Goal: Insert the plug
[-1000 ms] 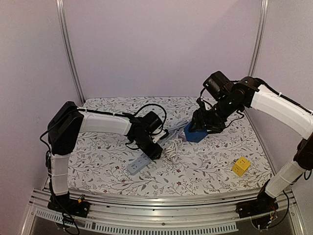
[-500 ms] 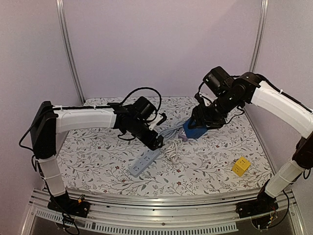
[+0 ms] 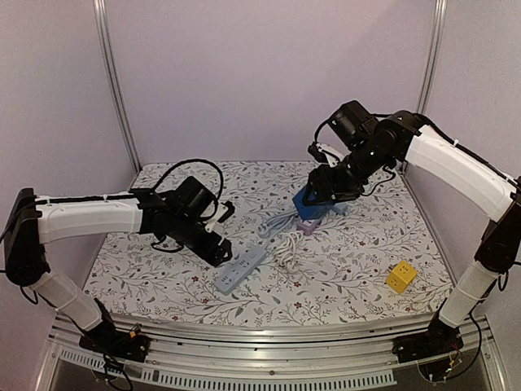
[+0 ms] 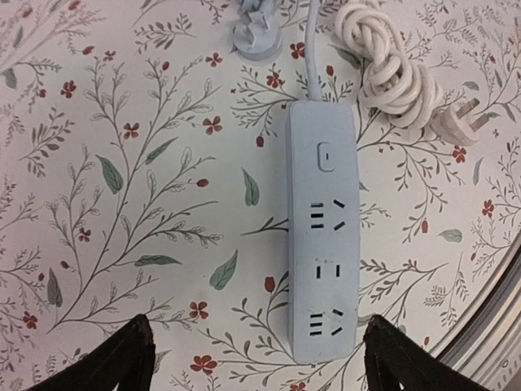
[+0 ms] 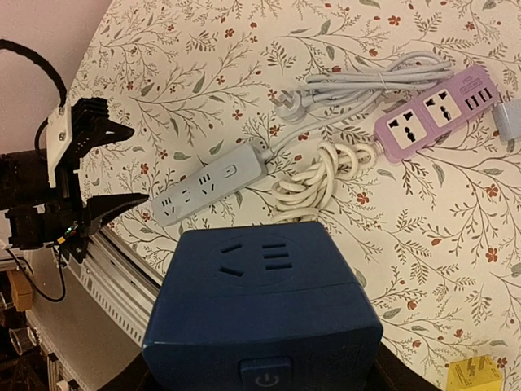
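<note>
While the left tool (image 4: 256,346) hangs wide and empty over the grey strip (image 4: 322,244), the white plug (image 4: 466,122) lies beside it on the bench (image 4: 122,204); farther back, the right tool (image 3: 322,198) holds up a blue cube (image 5: 262,314); its grip looks hidden, so it might slip.

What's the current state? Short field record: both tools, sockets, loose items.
left tool: open, at the cord-free end of the white power strip, gripping nothing
right tool: shut on blue cube socket, held clear of the cloth
white power strip: flat, sockets up, nothing plugged in
white cord: coiled beside the strip, its plug lying free
purple power strip: flat, beyond the coil
yellow cube: alone, on the right arm's side
</note>
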You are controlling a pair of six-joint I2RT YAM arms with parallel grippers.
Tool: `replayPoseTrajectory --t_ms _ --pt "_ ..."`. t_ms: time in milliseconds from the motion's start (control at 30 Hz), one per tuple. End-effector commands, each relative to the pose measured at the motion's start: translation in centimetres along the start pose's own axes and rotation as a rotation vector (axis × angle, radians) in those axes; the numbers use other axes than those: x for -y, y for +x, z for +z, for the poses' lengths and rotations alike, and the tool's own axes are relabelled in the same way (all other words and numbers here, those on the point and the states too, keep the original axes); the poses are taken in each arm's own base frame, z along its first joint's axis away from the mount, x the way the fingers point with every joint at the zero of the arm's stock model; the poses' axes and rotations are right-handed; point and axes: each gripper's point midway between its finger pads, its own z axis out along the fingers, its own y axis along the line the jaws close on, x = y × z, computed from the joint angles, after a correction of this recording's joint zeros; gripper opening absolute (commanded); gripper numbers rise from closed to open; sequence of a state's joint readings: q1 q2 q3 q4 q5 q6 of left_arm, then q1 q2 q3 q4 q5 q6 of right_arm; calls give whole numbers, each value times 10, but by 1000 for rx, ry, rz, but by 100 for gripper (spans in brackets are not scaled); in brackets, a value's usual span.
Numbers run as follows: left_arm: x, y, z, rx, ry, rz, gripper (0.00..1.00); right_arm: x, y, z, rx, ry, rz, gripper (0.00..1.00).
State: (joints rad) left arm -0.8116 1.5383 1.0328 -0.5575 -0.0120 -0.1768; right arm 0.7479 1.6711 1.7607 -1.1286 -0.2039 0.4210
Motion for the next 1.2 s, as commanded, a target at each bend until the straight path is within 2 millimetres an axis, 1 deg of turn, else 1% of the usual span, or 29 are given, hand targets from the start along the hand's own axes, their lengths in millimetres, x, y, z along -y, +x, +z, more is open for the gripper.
replayPoseTrajectory --t_ms 0,100,133,233,300,467,533,633,767,867,933,1033,1133,1167 --pt "-22 -1 -22 90 -36 -91 89 -24 -11 2 19 -83 -138 0" --pt "-37 6 -32 103 -76 -117 88 -34 -8 9 -14 -110 -210 0" --pt "-41 8 -37 109 -88 -125 88 -36 -7 14 -32 -110 -232 0" --pt "-51 11 -52 134 -121 -143 88 -42 -8 21 -61 -108 -283 0" --pt "-58 13 -63 153 -145 -150 88 -44 -7 32 -91 -101 -300 0" --pt "-75 27 -89 186 -235 -170 92 -46 -11 45 -125 -81 -287 0" --pt "-81 31 -101 210 -270 -185 99 -46 -11 53 -140 -65 -276 0" --pt "-91 36 -122 259 -322 -212 100 -50 -8 61 -147 -36 -280 0" --pt "-106 46 -143 302 -406 -282 100 -52 -2 74 -168 -3 -273 0" --pt "-106 49 -150 335 -398 -303 100 -53 2 83 -181 24 -281 0" --pt "-103 47 -153 352 -383 -301 100 -56 5 90 -189 34 -287 0" --pt "-101 42 -165 370 -371 -299 99 -62 7 97 -196 39 -299 0" --pt "-95 45 -173 355 -343 -260 100 -67 9 107 -205 52 -314 0" --pt "-97 46 -177 370 -353 -268 100 -68 9 109 -203 58 -318 0"
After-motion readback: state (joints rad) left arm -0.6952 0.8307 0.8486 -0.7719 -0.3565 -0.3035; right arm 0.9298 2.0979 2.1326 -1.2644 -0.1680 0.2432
